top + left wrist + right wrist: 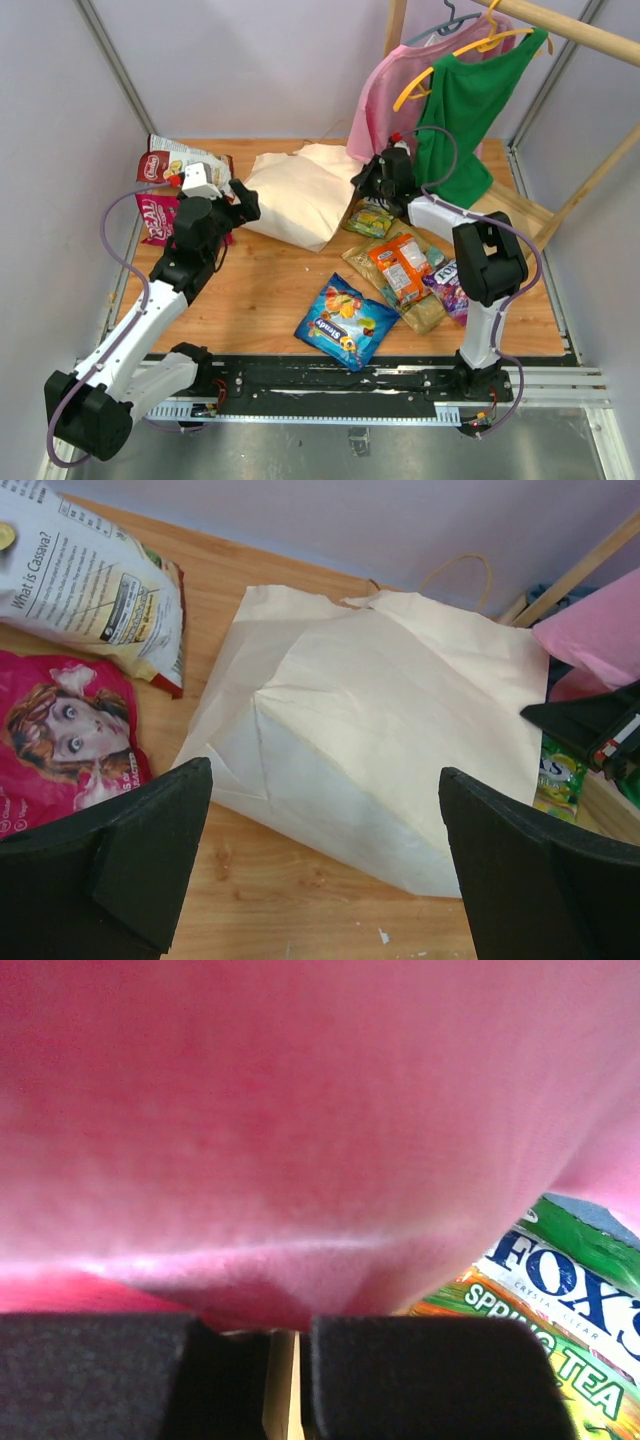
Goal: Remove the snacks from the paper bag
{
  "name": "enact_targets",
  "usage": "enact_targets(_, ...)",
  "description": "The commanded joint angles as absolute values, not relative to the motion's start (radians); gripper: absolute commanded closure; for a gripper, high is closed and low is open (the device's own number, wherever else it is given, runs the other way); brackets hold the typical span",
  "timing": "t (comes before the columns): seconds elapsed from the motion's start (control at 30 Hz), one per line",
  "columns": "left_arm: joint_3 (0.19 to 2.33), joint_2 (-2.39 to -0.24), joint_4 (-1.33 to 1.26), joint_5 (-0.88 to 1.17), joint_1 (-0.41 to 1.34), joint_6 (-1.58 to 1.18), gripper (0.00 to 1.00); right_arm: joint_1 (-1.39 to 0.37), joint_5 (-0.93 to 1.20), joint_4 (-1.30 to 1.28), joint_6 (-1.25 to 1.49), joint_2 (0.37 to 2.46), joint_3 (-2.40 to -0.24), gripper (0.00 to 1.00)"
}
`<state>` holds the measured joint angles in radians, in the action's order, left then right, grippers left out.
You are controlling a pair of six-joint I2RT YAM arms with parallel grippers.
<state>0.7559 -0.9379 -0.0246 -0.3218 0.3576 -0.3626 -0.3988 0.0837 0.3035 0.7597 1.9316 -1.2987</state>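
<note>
- At the far left of the counter a red-and-white packet lay flat near the back edge. A magenta packet lay just in front of it, the two touching or nearly so; both were outside the bag.
- My left fingers were released, spread wide, and held nothing. They hung above the wood just left of the paper bag and pointed at its folded bottom.
- The paper bag lay on its side near the middle back of the counter, pale and creased. One thin loop handle showed at its far end.
- A blue packet lay alone on the wood near the front edge, well apart from the bag.
- My right fingers were clenched at the bag's right end, close under the hanging clothes. A thin tan strip showed in the slit between them, but I could not tell whether it was paper pinched there.
- A green packet lay on the counter just beside my right fingers.
- Nearer the front, an orange packet lay on top of a flat tan packet. A purple packet touched the tan one's right side, partly under my right arm.
- A pink shirt and a green shirt hung on hangers at the back right, and the pink cloth filled most of my right wrist view.
</note>
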Motion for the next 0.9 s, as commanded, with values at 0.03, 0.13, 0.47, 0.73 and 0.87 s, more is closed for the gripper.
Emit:
enact_targets(0.03, 0.768, -0.913, -0.025, -0.360, 0.358, -0.345, 0.00, -0.414, 0.140, 0.369, 0.729, 1.891, -1.289, 0.99)
enact_targets(0.13, 0.768, -0.899, -0.029, -0.395, 0.359, -0.348, 0.00, -0.453, 0.160, 0.398, 0.670, 1.828, -1.255, 0.99)
enact_targets(0.47, 0.761, -0.931, -0.054, -0.407, 0.339, -0.349, 0.00, -0.590, 0.256, 0.725, 0.299, 1.650, -1.055, 0.99)
enact_targets(0.73, 0.710, -1.008, -0.124, -0.258, 0.268, -0.351, 0.00, -0.540, 0.416, 1.070, 0.188, 1.703, -1.001, 0.99)
enact_targets(0.87, 0.684, -0.986, -0.144, -0.264, 0.256, -0.353, 0.00, -0.427, 0.568, 1.330, 0.370, 1.785, -1.014, 0.99)
